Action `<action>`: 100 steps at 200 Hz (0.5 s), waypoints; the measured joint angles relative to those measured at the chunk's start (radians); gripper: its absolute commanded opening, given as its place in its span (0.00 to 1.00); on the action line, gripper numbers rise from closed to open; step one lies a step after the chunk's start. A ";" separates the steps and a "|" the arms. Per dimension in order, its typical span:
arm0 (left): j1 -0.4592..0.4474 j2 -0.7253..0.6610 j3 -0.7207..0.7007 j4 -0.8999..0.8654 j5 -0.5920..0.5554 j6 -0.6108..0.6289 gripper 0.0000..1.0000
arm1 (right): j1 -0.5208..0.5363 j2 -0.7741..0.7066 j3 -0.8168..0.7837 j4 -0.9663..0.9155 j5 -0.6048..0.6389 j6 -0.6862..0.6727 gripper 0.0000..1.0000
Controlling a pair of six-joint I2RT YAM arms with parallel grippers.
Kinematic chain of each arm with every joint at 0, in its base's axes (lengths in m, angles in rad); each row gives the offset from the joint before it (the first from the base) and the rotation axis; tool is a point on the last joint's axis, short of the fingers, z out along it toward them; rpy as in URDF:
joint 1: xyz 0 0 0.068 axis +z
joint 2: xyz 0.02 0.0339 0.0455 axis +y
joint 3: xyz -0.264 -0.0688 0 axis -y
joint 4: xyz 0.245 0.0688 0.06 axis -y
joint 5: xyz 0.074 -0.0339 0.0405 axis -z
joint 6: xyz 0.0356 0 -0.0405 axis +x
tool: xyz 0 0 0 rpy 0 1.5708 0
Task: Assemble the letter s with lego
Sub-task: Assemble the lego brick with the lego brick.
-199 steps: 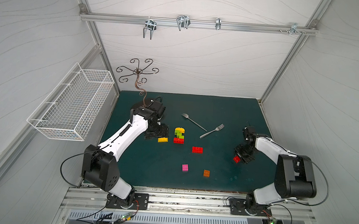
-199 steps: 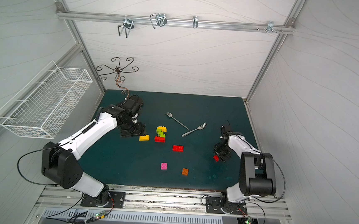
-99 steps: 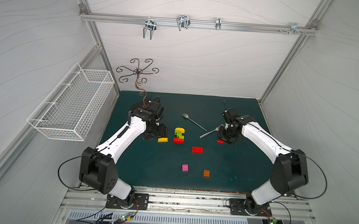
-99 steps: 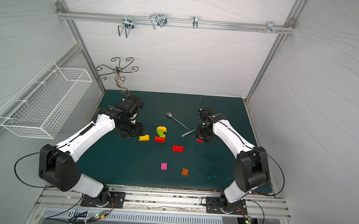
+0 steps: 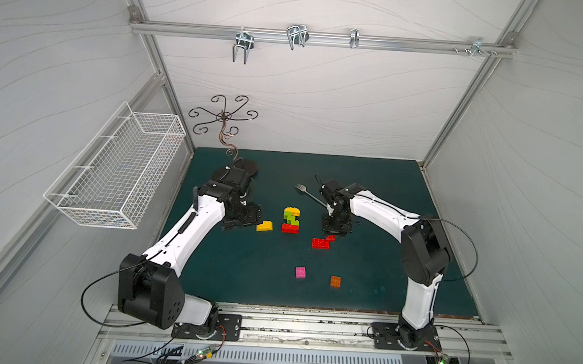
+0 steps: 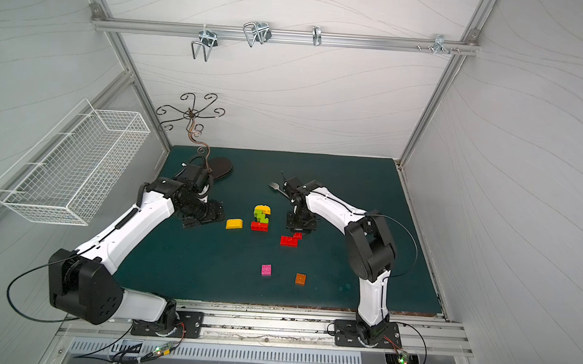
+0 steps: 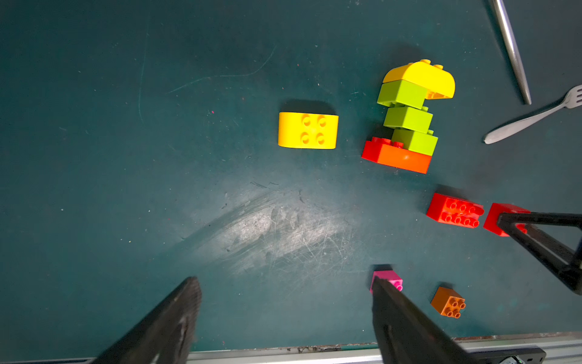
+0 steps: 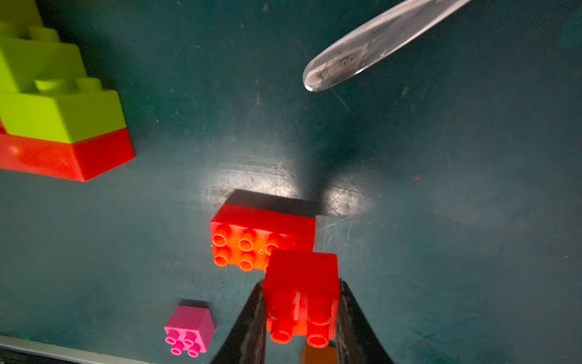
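Both top views look steeply down from high in front over my whole counter (image 5: 241, 274). Each wrist camera hangs close above it, looking past my left claw (image 7: 283, 280) or right claw (image 8: 301, 283); both catch the brick stack (image 7: 406, 126).

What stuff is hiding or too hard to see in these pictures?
Orange brick: right wrist view, mostly behind the red brick in the right gripper.
Stack: right wrist view, top cut off by the picture edge.
Pink brick: left wrist view, partly behind the left gripper.
Fork: left wrist view, head cut off by the edge.
Other fork: both top views, hidden under the right arm.
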 measured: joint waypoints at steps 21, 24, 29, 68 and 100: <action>0.007 -0.012 -0.004 0.000 0.004 0.002 0.88 | 0.006 0.008 0.002 -0.003 -0.006 -0.002 0.03; 0.008 -0.014 -0.004 0.000 0.004 0.002 0.88 | 0.007 0.008 0.002 -0.002 -0.006 -0.002 0.03; 0.008 -0.016 -0.004 0.000 0.006 0.002 0.88 | 0.008 0.009 0.002 -0.003 -0.006 -0.002 0.03; 0.011 -0.019 -0.007 0.000 0.018 0.002 0.88 | 0.009 0.016 0.002 -0.004 -0.008 0.001 0.03; 0.012 -0.019 -0.007 0.000 0.018 0.002 0.88 | 0.009 0.021 0.002 -0.004 -0.014 0.008 0.03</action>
